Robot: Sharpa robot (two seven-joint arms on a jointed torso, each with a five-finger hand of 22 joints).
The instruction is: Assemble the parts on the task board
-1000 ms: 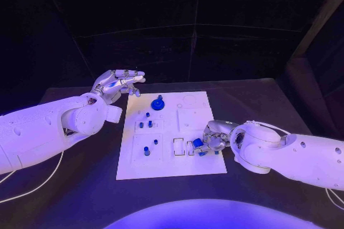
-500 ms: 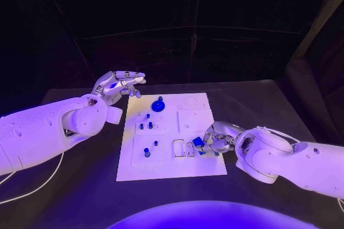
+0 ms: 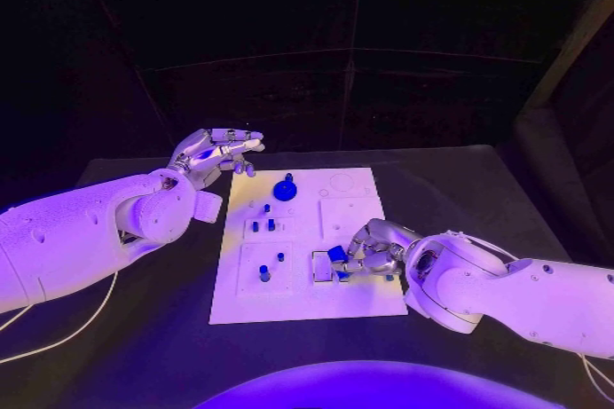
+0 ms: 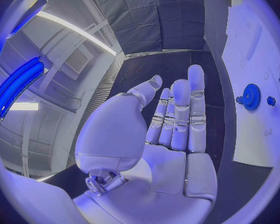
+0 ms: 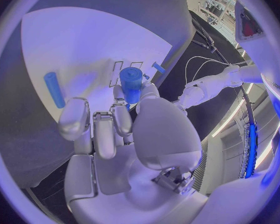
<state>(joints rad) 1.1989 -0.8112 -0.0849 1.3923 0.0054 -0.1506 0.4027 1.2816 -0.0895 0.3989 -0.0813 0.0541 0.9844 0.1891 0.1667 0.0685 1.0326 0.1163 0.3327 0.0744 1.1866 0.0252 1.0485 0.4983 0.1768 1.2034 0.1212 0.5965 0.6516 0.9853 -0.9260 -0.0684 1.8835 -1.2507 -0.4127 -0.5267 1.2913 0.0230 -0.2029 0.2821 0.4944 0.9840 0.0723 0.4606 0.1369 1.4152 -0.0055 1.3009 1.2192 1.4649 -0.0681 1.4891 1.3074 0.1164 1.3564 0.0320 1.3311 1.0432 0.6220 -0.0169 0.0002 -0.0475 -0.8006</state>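
Black table point(image 3: 486, 196) bears the task board point(image 3: 345, 294); right hand point(image 3: 365, 254) grips a blue part point(image 5: 131, 82).

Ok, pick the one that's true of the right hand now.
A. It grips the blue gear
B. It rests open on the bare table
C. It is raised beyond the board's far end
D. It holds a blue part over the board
D: the right hand pinches a blue part over the board.

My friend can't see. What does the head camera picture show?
The robot's silver right hand holds a small blue cylinder part over the white task board on the black table. The silver left hand hovers, fingers apart, beside the board's far corner.
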